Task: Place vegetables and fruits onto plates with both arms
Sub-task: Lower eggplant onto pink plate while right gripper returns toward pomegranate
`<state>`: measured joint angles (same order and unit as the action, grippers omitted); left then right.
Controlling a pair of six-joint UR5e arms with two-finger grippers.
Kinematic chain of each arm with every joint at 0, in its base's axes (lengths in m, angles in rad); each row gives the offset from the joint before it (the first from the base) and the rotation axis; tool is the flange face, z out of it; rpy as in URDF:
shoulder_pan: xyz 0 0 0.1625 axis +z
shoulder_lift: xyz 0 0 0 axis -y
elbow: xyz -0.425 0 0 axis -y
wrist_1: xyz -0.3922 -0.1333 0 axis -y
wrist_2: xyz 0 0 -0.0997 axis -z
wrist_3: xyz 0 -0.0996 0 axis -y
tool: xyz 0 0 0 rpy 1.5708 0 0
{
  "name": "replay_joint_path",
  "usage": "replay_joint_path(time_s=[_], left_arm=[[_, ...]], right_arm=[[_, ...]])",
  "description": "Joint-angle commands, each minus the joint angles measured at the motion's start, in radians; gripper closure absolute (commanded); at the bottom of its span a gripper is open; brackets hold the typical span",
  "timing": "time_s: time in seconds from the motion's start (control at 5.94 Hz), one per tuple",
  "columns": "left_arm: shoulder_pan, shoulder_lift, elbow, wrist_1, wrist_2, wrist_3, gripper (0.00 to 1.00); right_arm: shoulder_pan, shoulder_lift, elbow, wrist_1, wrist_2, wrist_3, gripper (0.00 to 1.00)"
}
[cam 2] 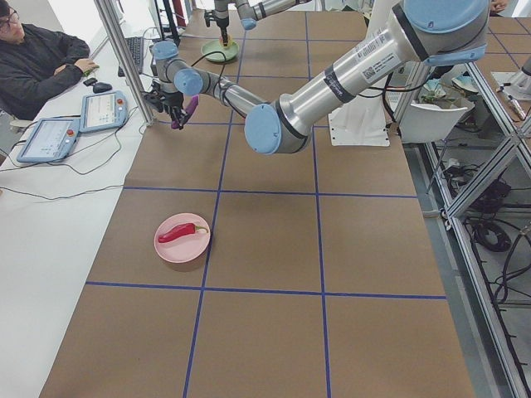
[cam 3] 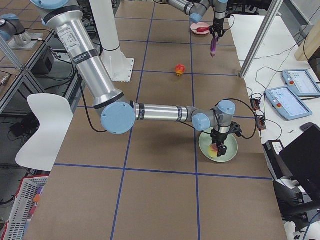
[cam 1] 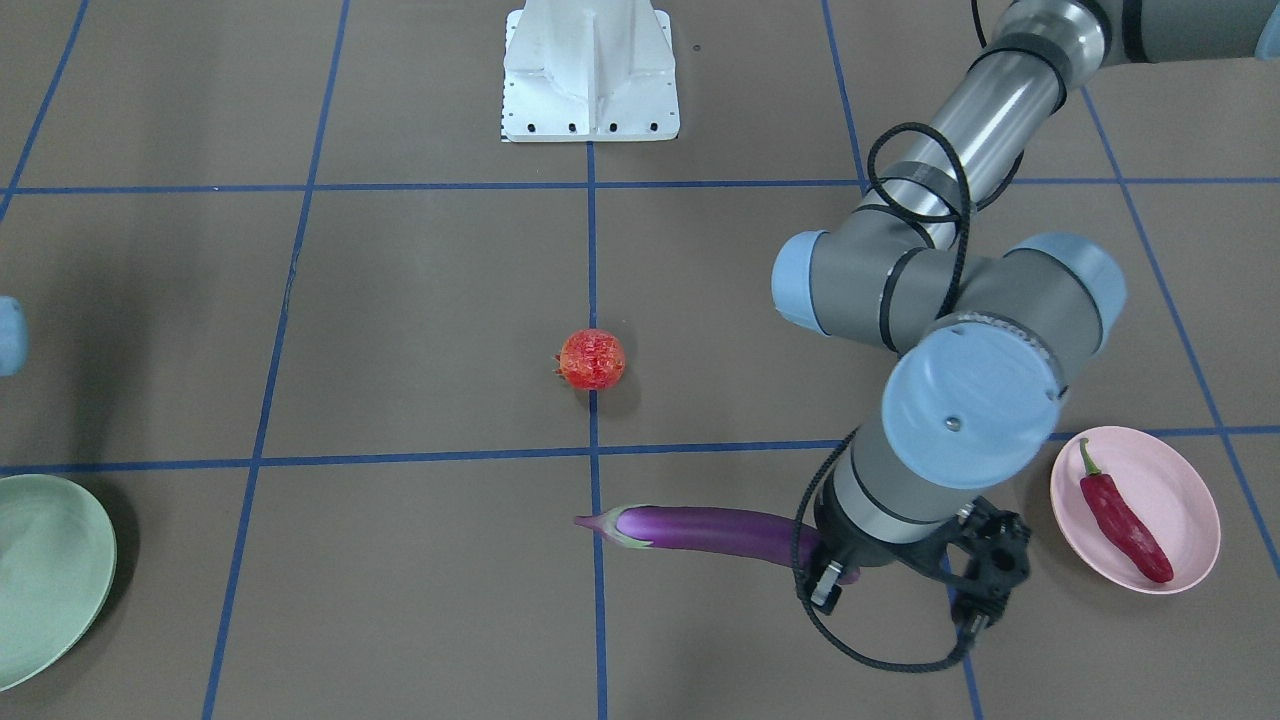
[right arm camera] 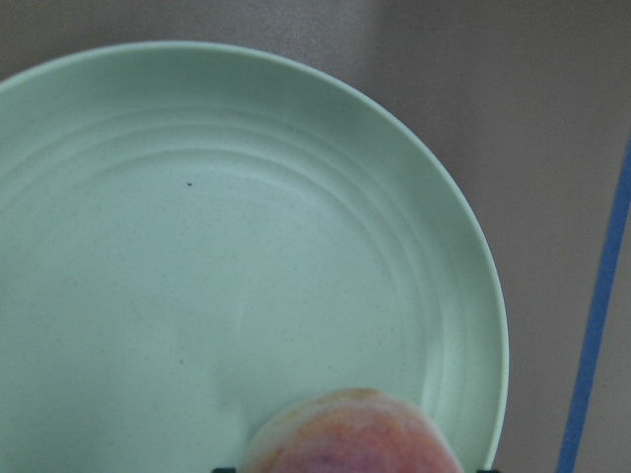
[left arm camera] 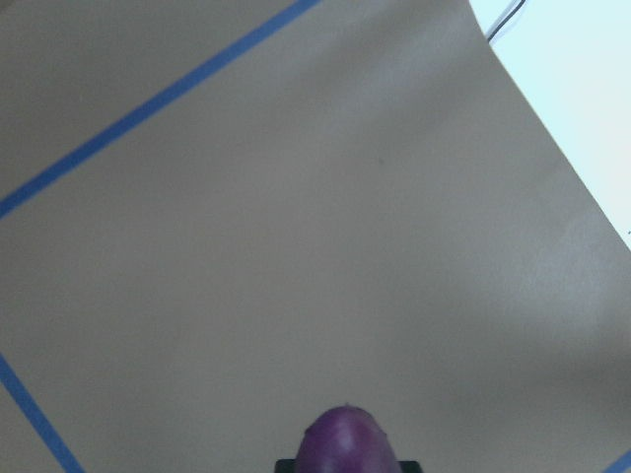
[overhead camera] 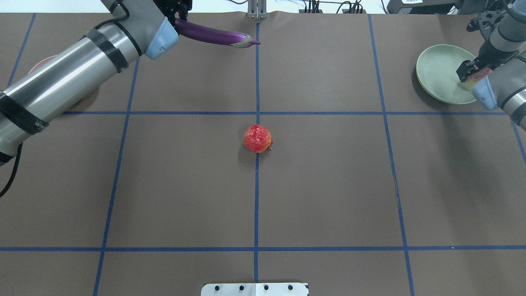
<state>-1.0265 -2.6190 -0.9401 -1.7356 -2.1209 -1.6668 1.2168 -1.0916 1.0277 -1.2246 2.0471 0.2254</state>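
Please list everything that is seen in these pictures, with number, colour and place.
eggplant: one, purple, held by the left tool
chili pepper: one, red, on the pink plate
peach: one, pink-yellow, in the right tool over the green plate
round fruit: one, red-orange, middle of the table
pink plate: one, robot's left side
green plate: one, robot's right side
table: one, brown with blue lines
base block: one, white, table's robot-side edge
person: one, in black, seated beside the table
left arm, right arm: two, silver-grey, light-blue caps
tools: two, black, the left shut on its load, the right opening
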Motion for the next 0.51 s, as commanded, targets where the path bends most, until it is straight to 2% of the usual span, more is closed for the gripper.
replay_joint_path(time_s=[0.0,0.17,0.34], left_arm=[[-0.088,0.005,0.096,0.001,0.001,0.243,1.00],[-0.116,0.013,0.098,0.052,-0.005,0.400,1.00],[-0.142,0.040,0.096,0.066,-0.037,0.579,1.00]], right_arm=[[0.029,0.016,0.044,-0.044,0.121,0.038,0.00],[0.036,0.021,0.143,-0.147,0.207,0.096,0.00],[0.032,0.022,0.261,-0.265,0.234,0.177,0.00]])
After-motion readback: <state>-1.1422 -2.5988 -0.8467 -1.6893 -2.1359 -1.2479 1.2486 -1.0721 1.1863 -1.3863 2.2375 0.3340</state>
